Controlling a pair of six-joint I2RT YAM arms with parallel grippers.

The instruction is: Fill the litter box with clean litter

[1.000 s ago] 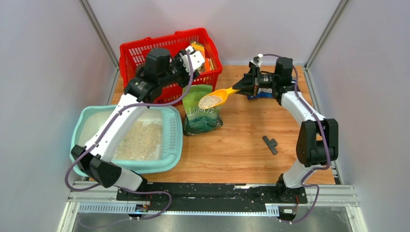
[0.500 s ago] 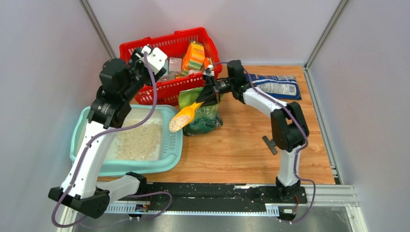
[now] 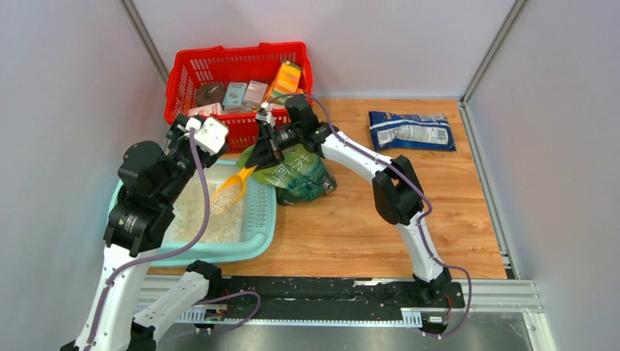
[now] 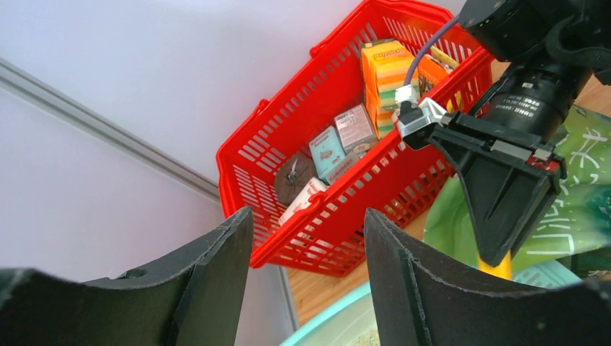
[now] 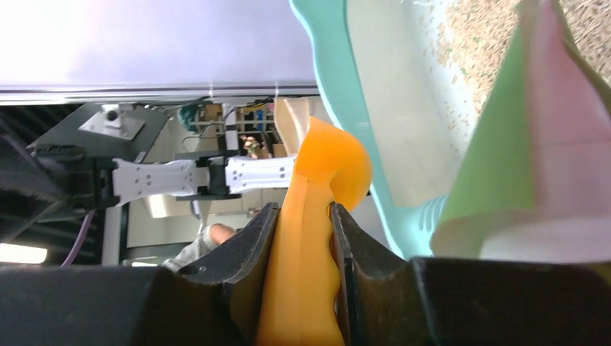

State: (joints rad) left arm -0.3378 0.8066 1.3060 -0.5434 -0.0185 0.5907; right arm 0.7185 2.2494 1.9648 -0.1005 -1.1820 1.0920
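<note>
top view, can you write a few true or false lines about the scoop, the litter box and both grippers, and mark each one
1. The right gripper is shut on the handle of the orange scoop. True.
2. The litter box holds litter. True.
3. The orange scoop is empty. False: it carries litter, above the litter box.
4. The left gripper grips the litter box's rim. False: it is open and holds nothing.
5. The blue packet lies inside the litter box. False: it lies on the table, at the far right.
</note>
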